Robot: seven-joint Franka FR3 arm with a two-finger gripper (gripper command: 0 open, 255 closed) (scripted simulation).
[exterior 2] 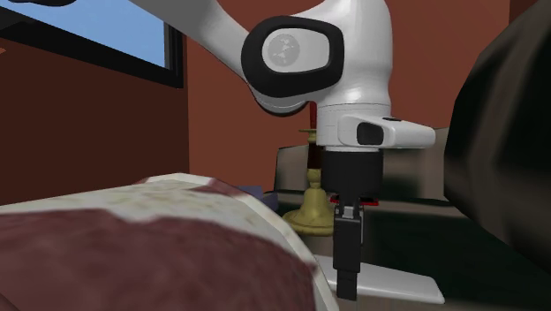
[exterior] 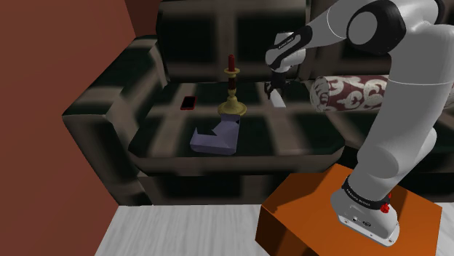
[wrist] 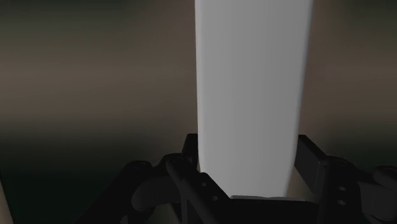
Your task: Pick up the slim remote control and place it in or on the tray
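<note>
The slim remote control [exterior: 279, 101] is drawn plain white, and it is seen lying flat on the sofa [exterior: 167, 124] seat. In the shoulder view it is found at 3 o'clock from the gold candlestick [exterior: 233, 98], just beside it, with the red-and-white patterned cushion [exterior: 349, 93] at 3 o'clock from the remote.

The jaws are set down over the remote. In the wrist view the remote [wrist: 251, 95] runs between the two black fingers, and both of its long sides are touched by them. So the jaws are judged to be clenched on the remote. In the second exterior view the remote [exterior 2: 393, 284] is not yet lifted off the seat.

The tray [exterior: 217, 140] is taken to be the pale grey thing near the front edge of the seat, at 8 o'clock from the remote and well apart from it. Nothing is seen in it.

The reaching is done, and the grip looks done too. The lifting, the carrying past the candlestick and the putting down on the tray are left to be done.

No brand or label is seen on the remote. A line of small writing is seen on the black band at the foot of the arm [exterior: 361, 195], but it cannot be read.
</note>
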